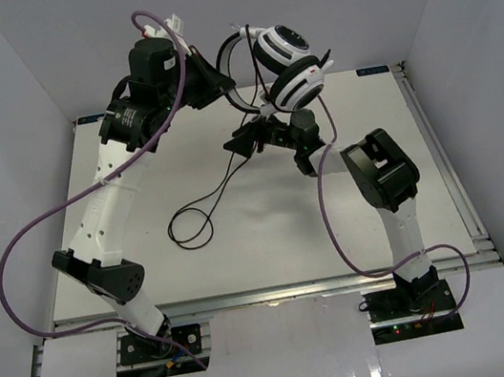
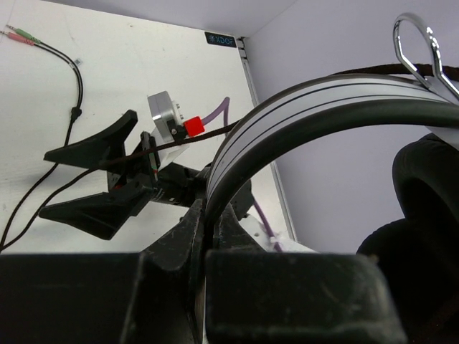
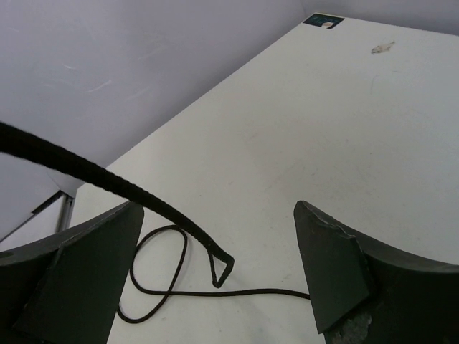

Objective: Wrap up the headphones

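The headphones (image 1: pixel 292 66) hang in the air over the back of the table, white-and-black ear cups to the right. My left gripper (image 1: pixel 218 82) is shut on the headband (image 2: pixel 301 115), which is pinched between my fingers (image 2: pixel 188 236); the black ear cushions (image 2: pixel 423 208) show at the right. The thin black cord (image 1: pixel 216 190) drops from the headset, passes between the open fingers of my right gripper (image 1: pixel 246 139), and ends in a loop on the table (image 1: pixel 191 226). In the right wrist view the cord (image 3: pixel 107 179) crosses the open gripper (image 3: pixel 219 206) without being pinched. The cord's two plugs lie on the table.
The white table (image 1: pixel 337 232) has a metal rail along its right edge (image 1: pixel 444 166) and grey walls on three sides. Purple arm cables (image 1: pixel 12 258) hang beside both arms. A small scrap (image 3: pixel 381 48) lies near the table's far corner.
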